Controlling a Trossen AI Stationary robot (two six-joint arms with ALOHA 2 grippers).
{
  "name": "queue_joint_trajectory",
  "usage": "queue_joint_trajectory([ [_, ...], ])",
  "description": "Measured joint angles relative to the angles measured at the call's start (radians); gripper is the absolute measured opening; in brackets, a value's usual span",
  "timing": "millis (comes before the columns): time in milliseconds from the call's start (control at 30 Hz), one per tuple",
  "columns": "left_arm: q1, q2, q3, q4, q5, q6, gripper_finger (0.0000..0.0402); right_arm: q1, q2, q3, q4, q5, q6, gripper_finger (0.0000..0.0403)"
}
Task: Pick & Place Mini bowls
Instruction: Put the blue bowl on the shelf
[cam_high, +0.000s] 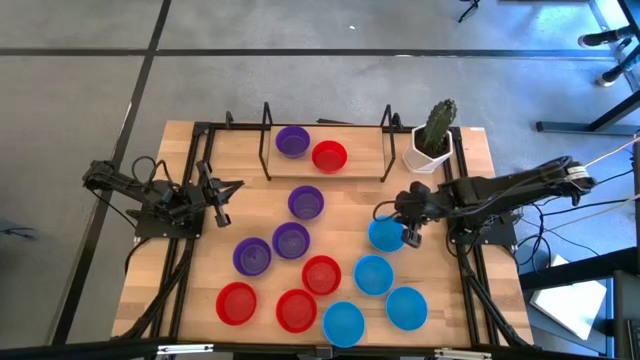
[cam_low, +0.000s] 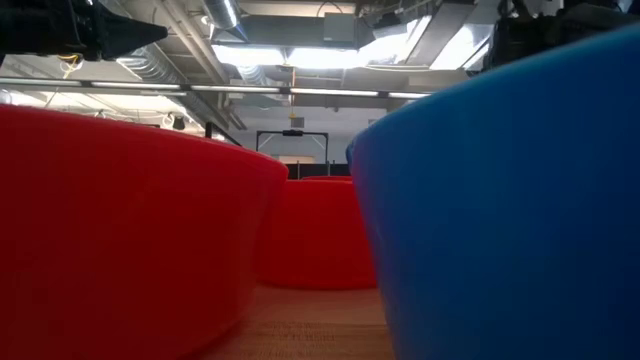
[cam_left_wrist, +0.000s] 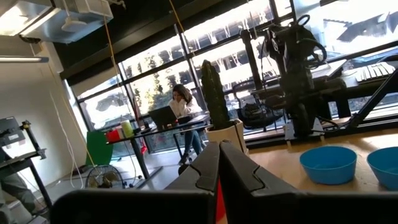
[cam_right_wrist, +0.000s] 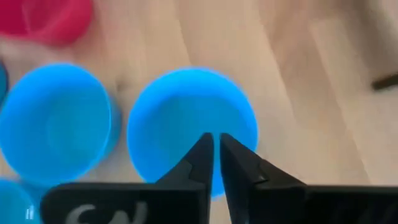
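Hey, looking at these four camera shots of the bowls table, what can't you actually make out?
- Low view: a red bowl and a blue bowl hide the table behind.
- Left wrist view: the left gripper hides the red thing behind it.
- Right wrist view: blurred; whether the right gripper touches the blue bowl is unclear.

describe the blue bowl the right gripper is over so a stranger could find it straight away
Start at the cactus pot in the table's far right corner and come toward the front. The first blue bowl is it, under the right gripper. It sits farthest back of the four blue bowls, close behind the next one.
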Motion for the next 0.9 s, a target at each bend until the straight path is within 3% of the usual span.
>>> queue_joint_trajectory([
  [267,0.000,0.000,0.000,-0.003,0.000,0.000,0.0004,-0.033,0.069,0.041,-0.055,-0.004,-0.028,0.0101],
  [567,0.000,0.000,0.000,-0.035,0.000,0.001,0.0007,-0.090,0.155,0.041,-0.057,-0.002,-0.194,0.0201],
  [900,0.000,0.000,0.000,-0.035,0.000,0.002,0.0002,-0.140,0.279,0.041,-0.017,0.012,-0.237,0.0250],
])
